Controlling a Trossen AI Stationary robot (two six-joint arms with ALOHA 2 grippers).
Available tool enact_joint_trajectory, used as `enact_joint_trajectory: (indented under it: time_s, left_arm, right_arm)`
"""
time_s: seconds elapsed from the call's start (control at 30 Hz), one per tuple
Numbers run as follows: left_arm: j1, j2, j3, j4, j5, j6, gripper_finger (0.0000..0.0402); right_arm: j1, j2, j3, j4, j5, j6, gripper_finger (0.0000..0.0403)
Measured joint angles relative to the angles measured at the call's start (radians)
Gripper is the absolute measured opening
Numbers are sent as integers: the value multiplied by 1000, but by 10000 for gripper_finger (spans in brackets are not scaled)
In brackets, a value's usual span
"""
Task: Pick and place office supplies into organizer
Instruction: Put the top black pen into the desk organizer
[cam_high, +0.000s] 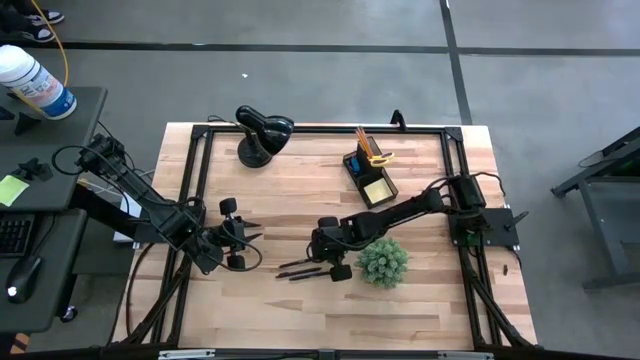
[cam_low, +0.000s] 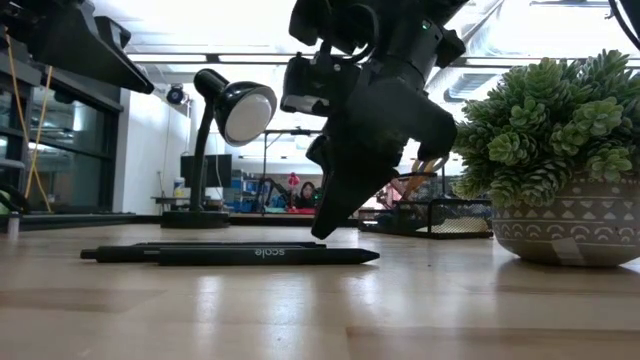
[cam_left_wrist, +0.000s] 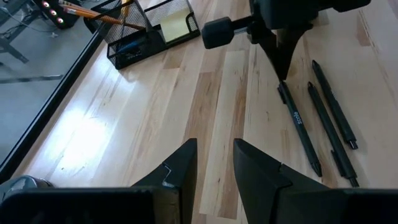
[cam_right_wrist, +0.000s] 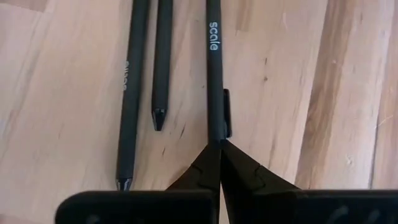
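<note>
Three thin black pens (cam_high: 300, 268) lie side by side on the wooden table, left of the potted plant. My right gripper (cam_right_wrist: 219, 148) is shut and points down, its tips right at the clip end (cam_right_wrist: 225, 115) of the pen marked "scale" (cam_low: 262, 256). That pen lies flat. The black organizer (cam_high: 370, 175) stands near the far edge and holds orange pencils (cam_left_wrist: 93, 14), yellow scissors and a yellow sticky-note pad (cam_left_wrist: 174, 26). My left gripper (cam_left_wrist: 214, 163) is open and holds nothing, to the left of the pens. My right gripper comes from above, slanting down, with its shut fingertips (cam_low: 325, 228) at the clip end of the "scale" pen (cam_left_wrist: 285, 90). The fingers lie in line with the pen. Whether the tips touch it, I cannot tell. The pen rests full length on the table.
A round green spiky plant in a patterned pot (cam_high: 383, 262) stands close to the right of the right gripper. A black domed desk lamp (cam_high: 262, 135) sits at the far left. A black frame rail (cam_high: 200, 180) borders the table. Bare wood (cam_high: 300, 200) lies between pens and organizer.
</note>
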Motion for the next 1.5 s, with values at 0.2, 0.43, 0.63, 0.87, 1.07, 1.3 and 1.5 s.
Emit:
enact_joint_trajectory:
  time_s: [0.2, 0.43, 0.63, 0.87, 1.07, 1.3, 1.5]
  left_arm:
    - [0, 0, 0, 0, 0, 0, 92]
    - [0, 0, 0, 0, -2, 0, 92]
    - [0, 0, 0, 0, -8, 0, 92]
    - [0, 0, 0, -7, -8, 0, 92]
    - [-1, 0, 0, -9, 50, -1, 92]
    - [-1, 22, -64, 59, 321, -29, 92]
    - [0, 92, -103, 221, 338, -80, 92]
  right_arm:
    - [-3, 0, 0, 20, 24, -1, 1]
    - [-38, -2, 0, 35, -30, 1, 19]
    - [-54, 6, 2, 54, -84, 0, 36]
    - [-53, 19, 2, 77, -105, 0, 64]
    - [-54, 19, 2, 62, -102, -5, 73]
    - [-69, 9, 2, 50, -82, -8, 74]
    - [-87, 8, 59, -10, -69, -53, 74]
